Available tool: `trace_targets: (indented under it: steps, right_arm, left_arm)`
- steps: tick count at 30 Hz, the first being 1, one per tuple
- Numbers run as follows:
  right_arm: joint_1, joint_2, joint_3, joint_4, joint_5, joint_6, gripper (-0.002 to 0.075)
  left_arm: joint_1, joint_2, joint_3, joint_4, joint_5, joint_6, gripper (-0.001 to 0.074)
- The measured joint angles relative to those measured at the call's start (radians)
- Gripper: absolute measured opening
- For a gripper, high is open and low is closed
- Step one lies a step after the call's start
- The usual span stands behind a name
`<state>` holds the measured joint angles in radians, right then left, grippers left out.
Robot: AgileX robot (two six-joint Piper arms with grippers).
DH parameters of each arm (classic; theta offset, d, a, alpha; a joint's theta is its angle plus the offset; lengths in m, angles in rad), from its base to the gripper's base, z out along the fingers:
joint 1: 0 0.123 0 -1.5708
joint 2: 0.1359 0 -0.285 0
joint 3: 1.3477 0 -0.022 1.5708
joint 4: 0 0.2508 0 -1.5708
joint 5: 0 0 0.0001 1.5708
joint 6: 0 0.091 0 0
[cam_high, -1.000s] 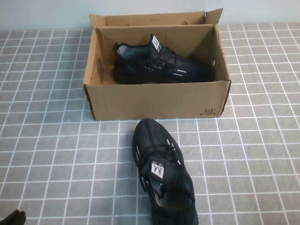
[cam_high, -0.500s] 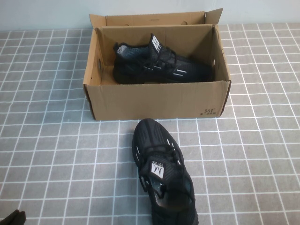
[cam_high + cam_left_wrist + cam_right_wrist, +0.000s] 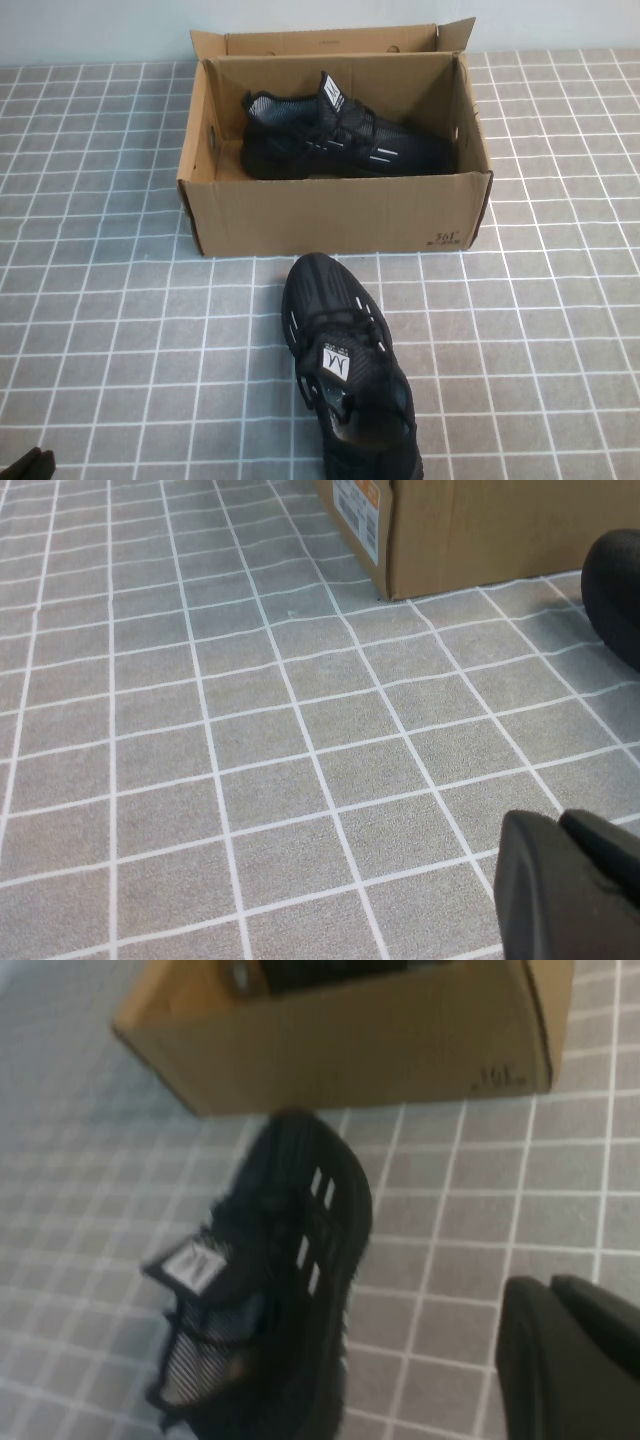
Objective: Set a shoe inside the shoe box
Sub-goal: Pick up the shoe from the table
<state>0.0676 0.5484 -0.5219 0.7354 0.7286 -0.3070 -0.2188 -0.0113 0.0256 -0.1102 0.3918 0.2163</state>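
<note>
The brown cardboard shoe box (image 3: pixel 330 212) stands open at the back of the table, lid flap folded back. One black mesh shoe (image 3: pixel 345 140) sits inside it on its sole. A matching black shoe (image 3: pixel 345 370) sits on the table in front of the box, toe toward it, and shows again in the right wrist view (image 3: pixel 270 1290) and as a dark edge in the left wrist view (image 3: pixel 615 590). My left gripper (image 3: pixel 560 822) is shut and empty, low at the near left corner (image 3: pixel 25 465). My right gripper (image 3: pixel 548 1285) is shut and empty, hovering to the right of the loose shoe.
A grey cloth with a white grid (image 3: pixel 120 300) covers the table. A pale wall (image 3: pixel 100 30) rises behind the box. A white and orange label (image 3: pixel 358 505) is stuck on the box's left end.
</note>
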Motion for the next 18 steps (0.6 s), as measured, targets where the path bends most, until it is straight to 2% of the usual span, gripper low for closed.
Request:
trace_targets:
  steps: [5, 9, 14, 18]
  right_arm:
    - [0.002, 0.268, -0.182, -0.056, 0.133, -0.148, -0.0016]
    - [0.064, 0.450, -0.314, -0.071, 0.170, -0.195, -0.0016]
    - [0.261, 0.647, -0.478, -0.142, 0.175, -0.207, -0.0016]
    - [0.472, 0.786, -0.610, -0.291, 0.196, -0.179, -0.0016]
  left_arm:
    - [0.000, 0.000, 0.000, 0.000, 0.000, 0.000, -0.0001]
    - [0.000, 0.000, 0.000, 0.000, 0.000, 0.000, -0.0001]
    - [0.000, 0.000, 0.000, 0.000, 0.000, 0.000, -0.0001]
    - [0.000, 0.000, 0.000, 0.000, 0.000, 0.000, -0.0001]
